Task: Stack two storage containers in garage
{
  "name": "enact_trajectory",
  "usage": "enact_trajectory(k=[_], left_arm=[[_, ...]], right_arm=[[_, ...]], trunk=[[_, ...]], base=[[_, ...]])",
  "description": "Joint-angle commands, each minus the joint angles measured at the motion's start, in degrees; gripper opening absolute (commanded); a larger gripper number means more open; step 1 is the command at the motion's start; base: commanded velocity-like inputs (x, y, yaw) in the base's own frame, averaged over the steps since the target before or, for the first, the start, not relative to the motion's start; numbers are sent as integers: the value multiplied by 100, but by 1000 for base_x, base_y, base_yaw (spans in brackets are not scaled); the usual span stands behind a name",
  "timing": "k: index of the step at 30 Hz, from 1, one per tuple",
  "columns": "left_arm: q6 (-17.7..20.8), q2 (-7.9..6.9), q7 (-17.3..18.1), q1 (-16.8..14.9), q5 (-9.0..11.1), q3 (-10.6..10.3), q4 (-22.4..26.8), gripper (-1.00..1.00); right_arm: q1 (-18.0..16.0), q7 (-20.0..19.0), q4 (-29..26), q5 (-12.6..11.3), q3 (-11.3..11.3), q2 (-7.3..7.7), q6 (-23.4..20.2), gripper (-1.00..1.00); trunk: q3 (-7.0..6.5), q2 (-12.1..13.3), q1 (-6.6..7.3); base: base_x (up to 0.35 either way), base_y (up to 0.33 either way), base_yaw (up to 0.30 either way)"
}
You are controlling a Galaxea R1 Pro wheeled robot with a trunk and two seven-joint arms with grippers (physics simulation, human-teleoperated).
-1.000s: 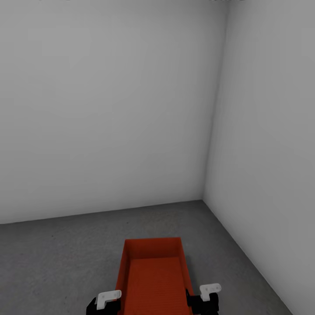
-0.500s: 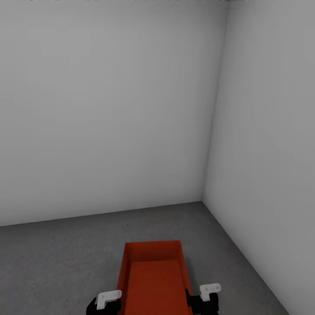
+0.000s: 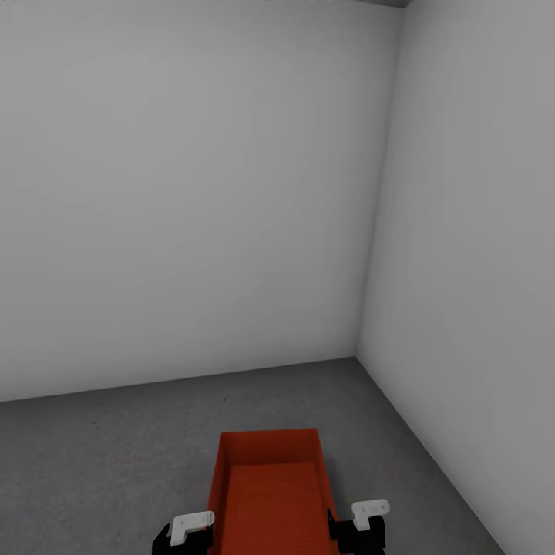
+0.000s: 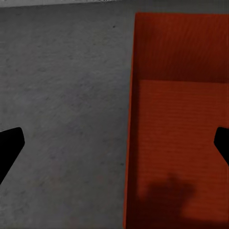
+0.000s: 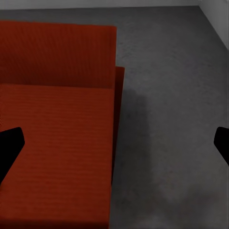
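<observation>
Two stacked boxes sit low in front of you over the garage floor, near the corner. Left gripper and right gripper flank the top one's long walls, each spread wide astride a wall, not pinching. Looks light, stiff, thin-walled, likely slick: take opposite long rims, squeeze evenly.

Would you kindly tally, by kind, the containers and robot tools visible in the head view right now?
Orange-red storage container: 1
Robot tools: 2 (left tool, right tool)
Total: 3
</observation>
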State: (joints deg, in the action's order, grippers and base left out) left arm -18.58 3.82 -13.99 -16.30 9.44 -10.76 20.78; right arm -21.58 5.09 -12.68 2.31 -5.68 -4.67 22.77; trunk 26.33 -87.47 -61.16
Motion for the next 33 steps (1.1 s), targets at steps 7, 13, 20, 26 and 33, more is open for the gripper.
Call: enact_trajectory(k=[7, 13, 20, 26, 33], left_arm=[[-23, -4, -33, -5, 58, -49, -4, 100], [-23, -4, -33, -5, 58, -49, -4, 100], [-23, -4, -33, -5, 58, -49, -4, 100], [-23, -4, -33, -5, 58, -49, -4, 100], [-28, -4, -33, -5, 58, -51, -4, 100]], right_arm=[[-4, 53, 8, 24, -42, 1, 9, 100], [-4, 53, 8, 24, -40, 1, 9, 100], [-4, 53, 4, 24, -41, 1, 9, 100], [-4, 53, 6, 24, -40, 1, 9, 100], [-4, 53, 6, 24, -39, 1, 14, 100]], trunk=[[-120, 279, 155], [-228, 520, 287], [-353, 800, 440], [-461, 1041, 572], [-461, 1041, 572]], base=[[0, 0, 0], [0, 0, 0], [0, 0, 0], [0, 0, 0], [0, 0, 0]])
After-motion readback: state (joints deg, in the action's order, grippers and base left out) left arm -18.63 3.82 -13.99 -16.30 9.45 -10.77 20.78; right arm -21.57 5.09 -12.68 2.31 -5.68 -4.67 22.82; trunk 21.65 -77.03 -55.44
